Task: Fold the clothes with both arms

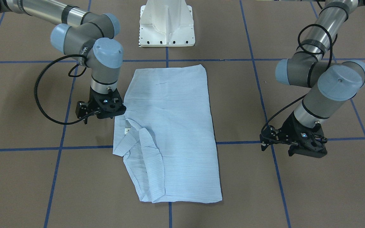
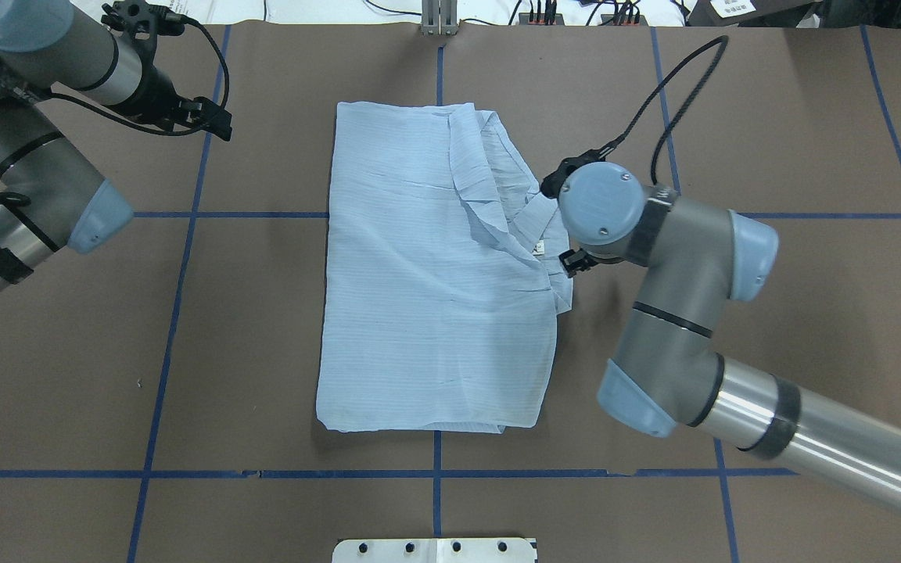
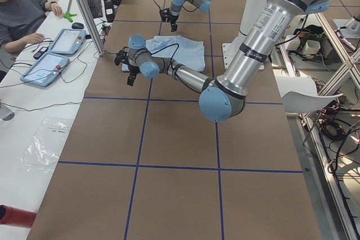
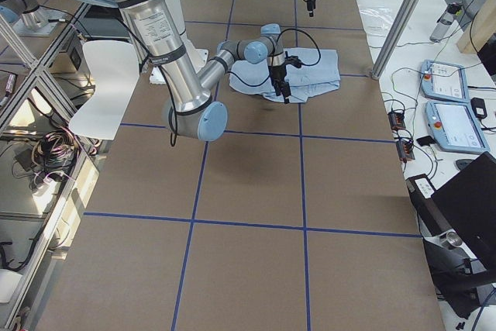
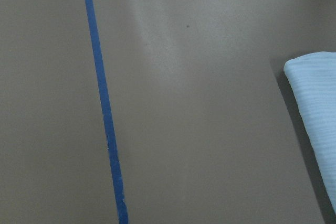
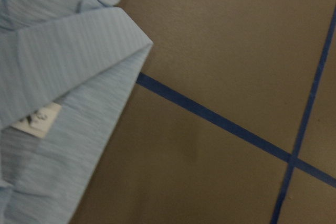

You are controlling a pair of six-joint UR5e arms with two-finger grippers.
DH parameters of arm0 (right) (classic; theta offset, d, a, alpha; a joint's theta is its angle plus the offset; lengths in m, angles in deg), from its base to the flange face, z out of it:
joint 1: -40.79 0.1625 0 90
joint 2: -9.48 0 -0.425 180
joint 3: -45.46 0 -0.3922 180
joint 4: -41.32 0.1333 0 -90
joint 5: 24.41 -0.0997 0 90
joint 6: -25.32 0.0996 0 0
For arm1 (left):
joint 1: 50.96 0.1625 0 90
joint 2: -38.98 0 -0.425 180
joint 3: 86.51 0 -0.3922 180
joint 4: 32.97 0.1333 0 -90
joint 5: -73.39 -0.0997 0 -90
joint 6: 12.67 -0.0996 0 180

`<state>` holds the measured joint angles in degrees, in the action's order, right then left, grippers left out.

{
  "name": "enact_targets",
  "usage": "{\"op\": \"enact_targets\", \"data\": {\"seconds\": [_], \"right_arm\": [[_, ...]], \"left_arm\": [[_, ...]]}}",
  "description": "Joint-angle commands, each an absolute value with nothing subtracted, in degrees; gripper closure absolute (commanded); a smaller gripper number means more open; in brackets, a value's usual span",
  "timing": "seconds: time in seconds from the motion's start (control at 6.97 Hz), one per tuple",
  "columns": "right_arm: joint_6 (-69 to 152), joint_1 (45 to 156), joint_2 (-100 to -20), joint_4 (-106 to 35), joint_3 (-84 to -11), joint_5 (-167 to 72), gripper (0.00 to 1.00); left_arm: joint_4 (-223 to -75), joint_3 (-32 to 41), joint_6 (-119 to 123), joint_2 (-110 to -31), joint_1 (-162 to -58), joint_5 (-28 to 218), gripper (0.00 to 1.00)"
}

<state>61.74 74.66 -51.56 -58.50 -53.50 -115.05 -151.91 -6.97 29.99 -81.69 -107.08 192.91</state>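
Note:
The light-blue shirt lies flat in the middle of the brown table, folded into a long rectangle, and also shows in the overhead view. Its collar with the white neck label sticks out at the side near my right arm, with a folded sleeve beside it. My right gripper hovers just off that collar edge, fingers hidden under the wrist; the right wrist view shows the collar and no fingers. My left gripper is empty, well clear of the shirt's other side; its wrist view catches only a shirt edge.
The white pedestal base stands behind the shirt. Blue tape lines grid the brown table. In the exterior left view a seated person and tablets are at a side desk past the table's left edge.

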Motion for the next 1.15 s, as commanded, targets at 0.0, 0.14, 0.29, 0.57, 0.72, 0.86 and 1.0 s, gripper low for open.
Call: {"op": "enact_targets", "data": {"seconds": [0.0, 0.14, 0.29, 0.57, 0.72, 0.86, 1.0], "right_arm": [[60.73, 76.2, -55.49, -58.35, -59.66, -115.9, 0.0], [64.22, 76.03, -50.6, -58.26, -57.48, -116.95, 0.0], [68.61, 75.51, -43.5, -58.17, -51.72, -117.22, 0.0], [71.02, 73.67, -36.59, -57.04, -44.38, -116.96, 0.0], [71.2, 72.61, -34.14, -52.41, -39.06, -116.78, 0.0], [71.11, 72.08, -31.33, -51.41, -34.48, -116.43, 0.0], [70.94, 71.38, -30.86, -51.49, -33.13, -115.47, 0.0]], "left_arm": [[-151.89, -6.79, 30.04, -81.6, -107.03, 193.1, 0.0], [-151.89, -6.79, 30.04, -81.6, -107.03, 193.36, 0.0], [-151.89, -6.79, 30.04, -81.6, -106.94, 193.37, 0.0], [-151.8, -6.88, 30.04, -81.6, -106.94, 193.37, 0.0], [-151.8, -6.96, 30.04, -81.6, -106.94, 193.45, 0.0], [-151.8, -7.05, 29.96, -81.6, -106.94, 193.45, 0.0], [-151.8, -7.14, 30.04, -81.52, -106.86, 193.45, 0.0]]}}
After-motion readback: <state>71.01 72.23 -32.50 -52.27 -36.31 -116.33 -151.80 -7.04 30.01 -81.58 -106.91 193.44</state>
